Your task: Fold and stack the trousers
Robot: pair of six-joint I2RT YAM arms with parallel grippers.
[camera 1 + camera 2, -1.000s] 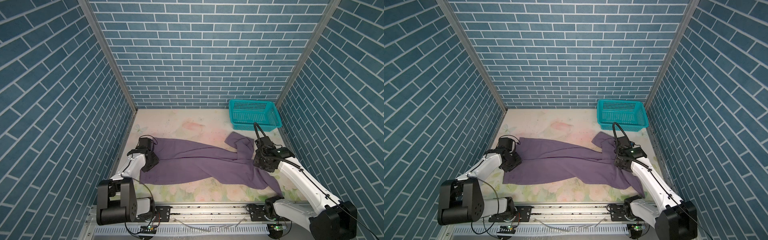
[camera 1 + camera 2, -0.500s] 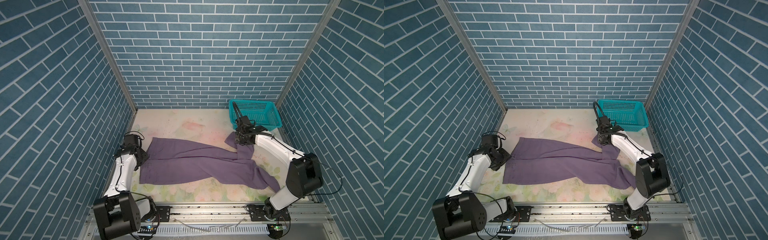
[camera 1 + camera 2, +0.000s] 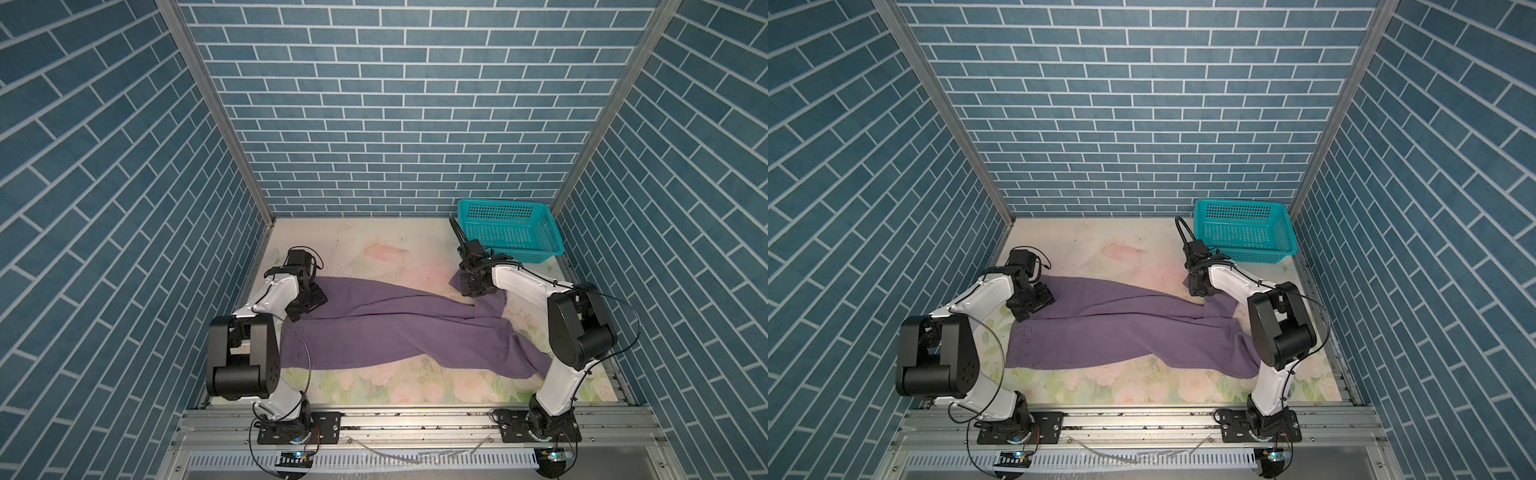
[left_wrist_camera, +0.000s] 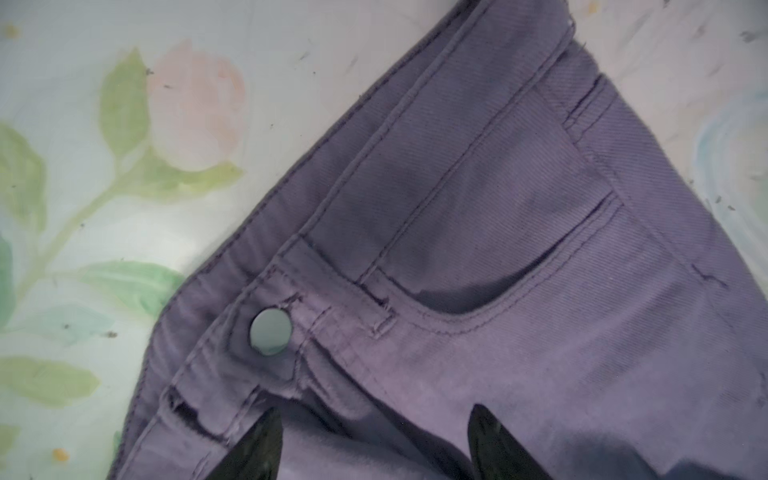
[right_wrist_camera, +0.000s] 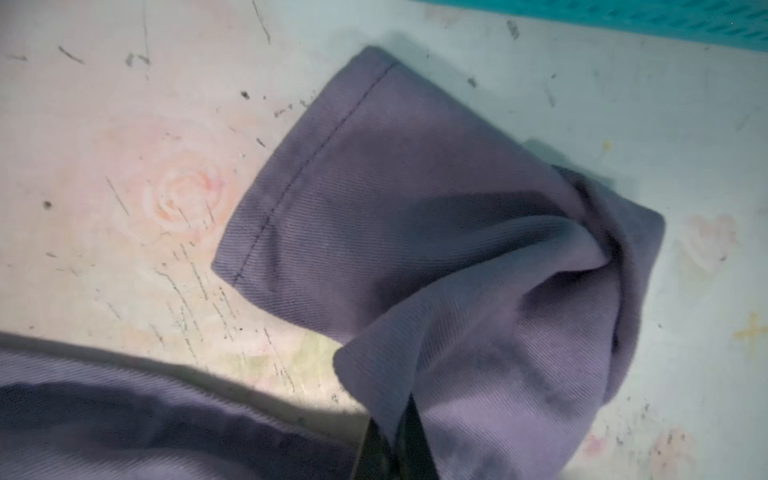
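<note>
The muted-purple trousers (image 3: 395, 328) (image 3: 1121, 328) lie spread across the floral mat, waistband at the left and legs running right. My left gripper (image 3: 309, 301) (image 3: 1034, 301) hovers over the middle of the waistband. In the left wrist view it (image 4: 376, 419) is open, with a dark fingertip (image 4: 266, 440) on either side of flat fabric just beyond the metal button (image 4: 271, 331). My right gripper (image 3: 473, 286) (image 3: 1198, 286) is at the end of the far leg. In the right wrist view it (image 5: 399, 419) is shut on a raised fold of that leg, short of the stitched hem (image 5: 307, 166).
A teal mesh basket (image 3: 511, 232) (image 3: 1246, 230) stands in the back right corner, close behind my right gripper; its edge (image 5: 623, 16) shows in the right wrist view. Blue brick walls enclose three sides. A metal rail (image 3: 415, 419) runs along the front.
My left gripper moved slightly farther back over the waistband and its jaws widened. My right gripper swung from the front of the leg to its far end and closed on a fold.
</note>
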